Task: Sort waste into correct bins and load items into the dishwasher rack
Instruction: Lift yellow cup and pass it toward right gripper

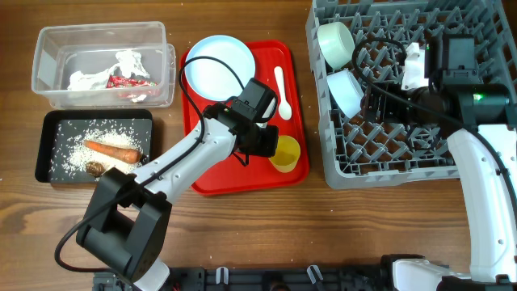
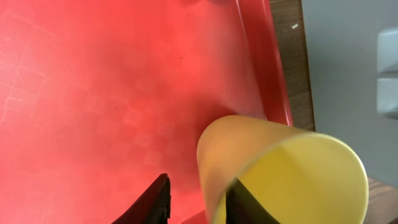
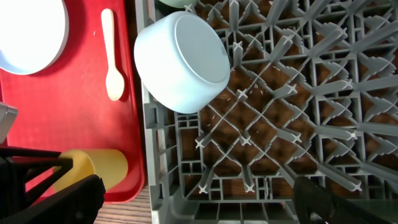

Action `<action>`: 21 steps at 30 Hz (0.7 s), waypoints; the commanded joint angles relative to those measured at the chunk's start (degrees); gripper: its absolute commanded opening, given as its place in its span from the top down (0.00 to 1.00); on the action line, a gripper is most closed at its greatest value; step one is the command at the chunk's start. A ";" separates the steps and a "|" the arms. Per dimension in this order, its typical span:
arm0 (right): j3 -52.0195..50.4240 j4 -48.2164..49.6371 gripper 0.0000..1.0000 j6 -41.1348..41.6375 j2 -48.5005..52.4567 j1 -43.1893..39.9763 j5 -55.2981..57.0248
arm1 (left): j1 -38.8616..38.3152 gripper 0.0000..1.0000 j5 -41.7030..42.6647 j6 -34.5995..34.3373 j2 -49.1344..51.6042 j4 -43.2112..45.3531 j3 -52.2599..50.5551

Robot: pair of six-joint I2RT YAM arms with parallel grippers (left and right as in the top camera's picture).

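The small yellow cup lies tilted at the right front corner of the red tray. My left gripper is closing and straddles the cup's wall, with one finger inside the cup and one outside. The pale blue plate and white spoon lie on the tray. One pale green and one pale blue bowl sit in the grey dishwasher rack. My right gripper is wide open and empty over the rack, near one bowl.
The clear tub at the back left holds crumpled white paper and the red wrapper. The black tray holds rice, the carrot and a brown lump.
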 commanded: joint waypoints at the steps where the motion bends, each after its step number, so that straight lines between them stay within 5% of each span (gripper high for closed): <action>1: 0.52 -0.02 0.00 0.66 0.55 -0.13 0.00 | -0.26 0.83 -0.55 -0.15 0.96 0.28 0.79; 4: 0.52 0.00 0.00 0.66 0.55 -0.13 0.00 | -0.26 0.96 -0.52 -0.17 2.86 0.26 0.79; 12: 0.52 0.92 0.00 0.61 0.55 -0.13 -2.56 | 3.02 0.96 5.51 -0.57 -0.85 -3.69 1.05; 21: 0.52 12.24 0.01 -5.75 0.55 -0.11 -39.10 | 24.22 0.96 51.82 3.13 -11.82 -1.73 1.03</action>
